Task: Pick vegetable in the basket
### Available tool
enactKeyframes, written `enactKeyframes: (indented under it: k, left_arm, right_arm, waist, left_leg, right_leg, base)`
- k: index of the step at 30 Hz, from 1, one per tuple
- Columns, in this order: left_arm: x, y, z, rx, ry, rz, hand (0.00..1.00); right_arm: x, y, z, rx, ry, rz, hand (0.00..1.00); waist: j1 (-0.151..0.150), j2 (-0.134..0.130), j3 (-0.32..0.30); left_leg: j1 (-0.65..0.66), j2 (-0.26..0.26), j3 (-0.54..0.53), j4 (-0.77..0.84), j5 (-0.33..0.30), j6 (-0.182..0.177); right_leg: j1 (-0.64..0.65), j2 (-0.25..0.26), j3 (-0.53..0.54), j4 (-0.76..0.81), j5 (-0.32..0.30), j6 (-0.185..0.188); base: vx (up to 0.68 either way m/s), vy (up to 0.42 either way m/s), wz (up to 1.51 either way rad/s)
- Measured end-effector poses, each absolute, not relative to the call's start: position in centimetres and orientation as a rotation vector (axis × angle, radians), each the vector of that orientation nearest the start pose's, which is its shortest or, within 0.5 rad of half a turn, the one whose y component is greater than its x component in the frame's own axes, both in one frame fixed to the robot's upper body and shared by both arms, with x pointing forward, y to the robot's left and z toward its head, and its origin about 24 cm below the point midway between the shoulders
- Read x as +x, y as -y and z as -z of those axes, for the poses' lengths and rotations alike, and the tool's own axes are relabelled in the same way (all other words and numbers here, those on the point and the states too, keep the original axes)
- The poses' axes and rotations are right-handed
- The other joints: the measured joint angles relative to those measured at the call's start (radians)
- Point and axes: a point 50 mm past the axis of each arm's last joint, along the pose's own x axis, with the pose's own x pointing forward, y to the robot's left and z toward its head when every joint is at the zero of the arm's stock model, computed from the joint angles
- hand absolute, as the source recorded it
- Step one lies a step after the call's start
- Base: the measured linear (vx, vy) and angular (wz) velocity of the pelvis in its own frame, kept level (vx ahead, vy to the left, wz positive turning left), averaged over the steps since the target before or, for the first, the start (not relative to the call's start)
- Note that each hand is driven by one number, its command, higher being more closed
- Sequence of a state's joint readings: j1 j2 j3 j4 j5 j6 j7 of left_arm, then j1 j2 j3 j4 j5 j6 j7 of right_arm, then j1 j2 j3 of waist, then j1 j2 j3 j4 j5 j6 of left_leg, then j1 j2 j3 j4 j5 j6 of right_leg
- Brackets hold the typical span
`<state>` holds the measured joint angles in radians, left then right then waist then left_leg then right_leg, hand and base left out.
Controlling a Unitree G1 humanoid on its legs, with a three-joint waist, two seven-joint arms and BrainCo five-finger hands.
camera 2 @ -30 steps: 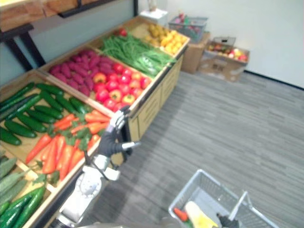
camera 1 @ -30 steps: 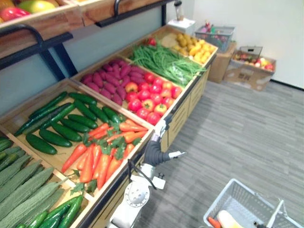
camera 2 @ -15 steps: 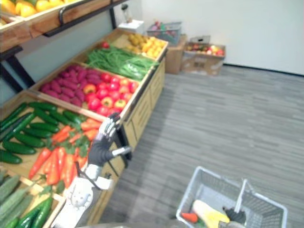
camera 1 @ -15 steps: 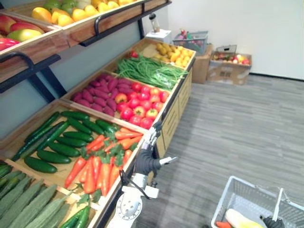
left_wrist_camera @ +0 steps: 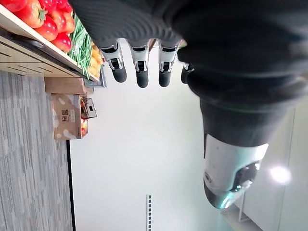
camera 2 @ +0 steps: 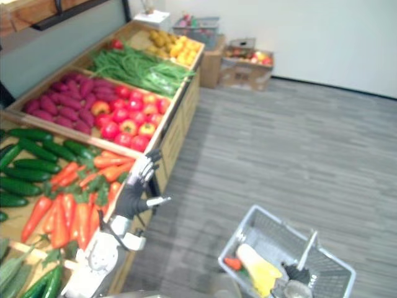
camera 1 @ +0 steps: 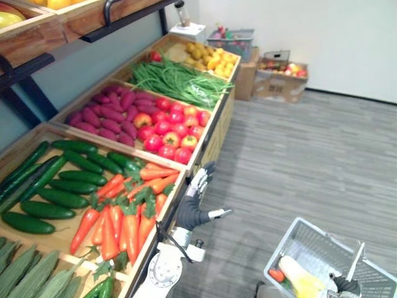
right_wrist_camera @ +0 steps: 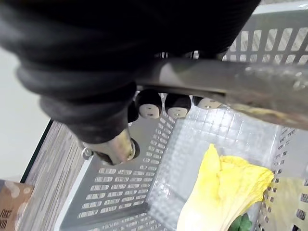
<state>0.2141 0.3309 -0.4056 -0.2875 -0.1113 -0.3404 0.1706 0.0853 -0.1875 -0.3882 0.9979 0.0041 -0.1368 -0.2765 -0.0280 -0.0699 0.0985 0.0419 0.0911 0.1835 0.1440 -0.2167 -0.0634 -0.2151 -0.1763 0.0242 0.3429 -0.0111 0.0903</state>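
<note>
My left hand [camera 1: 197, 198] is raised and open, fingers [left_wrist_camera: 139, 67] straight, at the front edge of the wooden stand beside the carrots [camera 1: 124, 217]. It holds nothing. At the lower right my right hand [camera 2: 296, 274] is shut on the handle [right_wrist_camera: 216, 79] of a grey mesh basket [camera 2: 260, 217]. Inside the basket lie a pale yellow leafy vegetable [right_wrist_camera: 226, 192] and a small carrot [camera 2: 233, 263].
The stand also holds cucumbers [camera 1: 68, 180], purple sweet potatoes [camera 1: 105, 115], red tomatoes [camera 1: 170, 127], green beans [camera 1: 180, 81] and yellow produce [camera 1: 211, 59]. A shelf [camera 1: 62, 18] hangs above. A cardboard box [camera 1: 282, 77] stands by the far wall. Grey floor [camera 1: 310, 161] lies to the right.
The whole picture has shifted, so the camera has moved. My left hand stays open by the stand's edge and my right hand keeps hold of the basket handle.
</note>
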Motion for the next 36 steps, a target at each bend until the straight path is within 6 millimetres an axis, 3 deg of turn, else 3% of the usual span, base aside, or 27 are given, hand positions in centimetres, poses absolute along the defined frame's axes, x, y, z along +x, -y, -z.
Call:
enactKeyframes:
  k: [3, 4, 5, 8, 9, 11, 13, 15, 18, 21, 22, 23, 25, 28, 31, 33, 35, 36]
  left_arm:
    - [19.4, -12.4, -7.7, 0.026, 0.324, 0.228, 0.00]
    - [19.5, -12.4, -7.6, 0.028, 0.318, 0.224, 0.00]
    - [19.6, -12.5, -7.0, 0.035, 0.294, 0.218, 0.00]
    - [19.7, -12.8, -6.7, 0.043, 0.282, 0.201, 0.00]
    - [19.8, -12.7, -6.4, 0.039, 0.270, 0.194, 0.00]
    - [19.8, -12.0, -6.3, 0.012, 0.267, 0.198, 0.00]
    - [19.8, -11.7, -6.3, -0.004, 0.266, 0.201, 0.00]
    - [19.7, -11.4, -6.3, -0.007, 0.264, 0.210, 0.00]
    - [19.5, -10.9, -6.1, -0.014, 0.255, 0.232, 0.00]
    - [19.3, -10.7, -5.8, -0.016, 0.242, 0.243, 0.00]
    - [19.3, -10.7, -5.8, -0.016, 0.241, 0.245, 0.00]
    - [19.2, -10.7, -5.7, -0.016, 0.233, 0.243, 0.00]
    - [18.9, -10.7, -5.4, -0.015, 0.215, 0.247, 0.00]
    - [18.3, -11.0, -4.7, -0.004, 0.173, 0.235, 0.00]
    - [18.3, -11.4, -4.6, 0.002, 0.170, 0.215, 0.00]
    - [18.3, -11.4, -4.6, -0.002, 0.169, 0.214, 0.00]
    - [18.2, -11.4, -4.6, -0.003, 0.167, 0.215, 0.00]
    - [18.2, -11.4, -4.6, -0.003, 0.167, 0.215, 0.00]
  right_arm:
    - [9.9, 28.2, 13.1, -0.119, -0.893, 0.724, 1.00]
    - [10.1, 28.2, 13.1, -0.114, -0.889, 0.727, 1.00]
    - [10.3, 28.2, 13.0, -0.099, -0.884, 0.741, 1.00]
    - [10.1, 28.2, 13.1, -0.104, -0.889, 0.739, 1.00]
    - [9.6, 28.6, 13.1, -0.116, -0.898, 0.746, 1.00]
    - [9.6, 29.6, 12.6, -0.139, -0.880, 0.765, 1.00]
    - [9.7, 30.2, 12.3, -0.153, -0.872, 0.771, 1.00]
    - [9.7, 30.3, 12.3, -0.154, -0.868, 0.774, 1.00]
    - [9.6, 30.4, 12.2, -0.157, -0.868, 0.774, 1.00]
    - [9.8, 30.4, 12.2, -0.170, -0.865, 0.761, 1.00]
    - [9.8, 30.5, 12.1, -0.181, -0.867, 0.753, 1.00]
    - [9.8, 30.5, 12.1, -0.190, -0.870, 0.744, 1.00]
    - [9.4, 30.7, 12.1, -0.202, -0.877, 0.744, 1.00]
    - [8.8, 31.0, 12.2, -0.216, -0.899, 0.746, 1.00]
    - [8.7, 31.2, 12.1, -0.223, -0.900, 0.745, 1.00]
    - [8.2, 31.3, 12.2, -0.223, -0.912, 0.753, 1.00]
    - [7.9, 31.4, 12.2, -0.225, -0.918, 0.760, 1.00]
    - [7.9, 31.4, 12.2, -0.226, -0.918, 0.760, 1.00]
  waist:
    - [0.002, -0.022, 0.023]
    - [0.002, -0.013, 0.034]
    - [0.003, -0.007, 0.039]
    - [0.002, -0.016, 0.032]
    - [0.001, -0.002, 0.033]
    - [0.000, 0.067, 0.015]
    - [-0.004, 0.099, 0.012]
    - [-0.024, 0.100, 0.010]
    - [-0.023, 0.086, 0.013]
    - [-0.008, 0.082, 0.017]
    - [0.006, 0.086, 0.018]
    - [0.013, 0.088, 0.017]
    - [0.017, 0.088, 0.018]
    - [0.041, 0.089, 0.017]
    - [0.045, 0.089, 0.017]
    - [0.043, 0.097, 0.014]
    - [0.045, 0.114, 0.012]
    - [0.045, 0.115, 0.011]
  left_leg:
    - [-0.004, 0.005, 0.001, -0.001, 0.006, 0.004]
    - [-0.002, 0.010, -0.003, -0.003, 0.006, 0.004]
    - [0.011, 0.031, -0.001, -0.006, 0.000, -0.006]
    - [0.041, 0.041, -0.003, 0.001, -0.021, -0.039]
    - [0.051, 0.058, -0.013, 0.012, -0.042, -0.063]
    - [0.047, 0.115, -0.033, 0.015, -0.052, -0.089]
    - [0.037, 0.132, -0.057, 0.029, -0.038, -0.105]
    - [-0.028, 0.135, -0.125, 0.151, 0.006, -0.092]
    - [-0.087, 0.121, -0.162, 0.268, 0.123, -0.070]
    - [-0.172, 0.141, -0.135, 0.480, 0.264, -0.009]
    - [-0.215, 0.143, -0.138, 0.591, 0.269, 0.000]
    - [-0.255, 0.122, -0.148, 0.718, 0.227, 0.000]
    - [-0.291, 0.065, -0.150, 0.799, 0.153, -0.004]
    - [-0.319, 0.034, -0.074, 0.716, 0.074, 0.008]
    - [-0.306, 0.000, -0.067, 0.404, 0.054, 0.013]
    - [-0.269, -0.023, -0.109, 0.146, 0.115, 0.014]
    - [-0.235, -0.030, -0.152, -0.041, 0.225, 0.016]
    - [-0.233, -0.030, -0.154, -0.047, 0.230, 0.016]
  right_leg:
    - [-0.010, -0.004, -0.026, -0.012, 0.007, -0.009]
    - [-0.020, -0.003, -0.031, 0.008, 0.006, -0.008]
    - [-0.030, 0.004, -0.070, -0.020, -0.029, -0.032]
    - [-0.023, -0.007, -0.111, -0.121, 0.003, -0.005]
    - [-0.024, 0.003, -0.122, -0.091, 0.004, 0.028]
    - [-0.043, 0.045, -0.171, -0.025, -0.067, 0.002]
    - [-0.055, 0.054, -0.197, 0.027, -0.120, -0.012]
    - [-0.047, 0.033, -0.242, 0.101, -0.187, -0.037]
    - [-0.014, 0.012, -0.275, 0.120, -0.210, -0.072]
    - [0.060, 0.025, -0.288, 0.066, -0.233, -0.099]
    - [0.085, 0.039, -0.279, 0.042, -0.239, -0.111]
    - [0.118, 0.053, -0.270, 0.014, -0.241, -0.114]
    - [0.169, 0.064, -0.259, -0.023, -0.240, -0.115]
    - [0.224, 0.087, -0.231, -0.068, -0.232, -0.117]
    - [0.257, 0.080, -0.207, -0.109, -0.223, -0.102]
    - [0.293, 0.076, -0.210, -0.146, -0.213, -0.084]
    - [0.333, 0.079, -0.210, -0.184, -0.211, -0.054]
    - [0.335, 0.080, -0.210, -0.186, -0.212, -0.053]
  base:
    - [0.07, 0.022, -0.04]
    - [0.09, -0.061, -0.02]
    - [0.09, -0.077, 0.00]
    - [0.13, -0.131, 0.14]
    - [0.27, -0.277, 0.17]
    - [0.30, -0.291, 0.24]
    - [0.21, -0.215, 0.36]
    - [0.29, -0.338, 0.61]
    - [0.19, -0.253, 0.40]
    - [0.15, -0.276, 0.02]
    - [0.10, -0.186, -0.38]
    - [0.09, -0.126, -0.38]
    - [0.08, -0.076, -0.27]
    - [0.09, 0.004, -0.39]
    - [0.12, 0.097, -0.21]
    - [0.19, 0.177, -0.04]
    - [0.18, 0.210, -0.03]
    - [0.20, 0.274, -0.02]
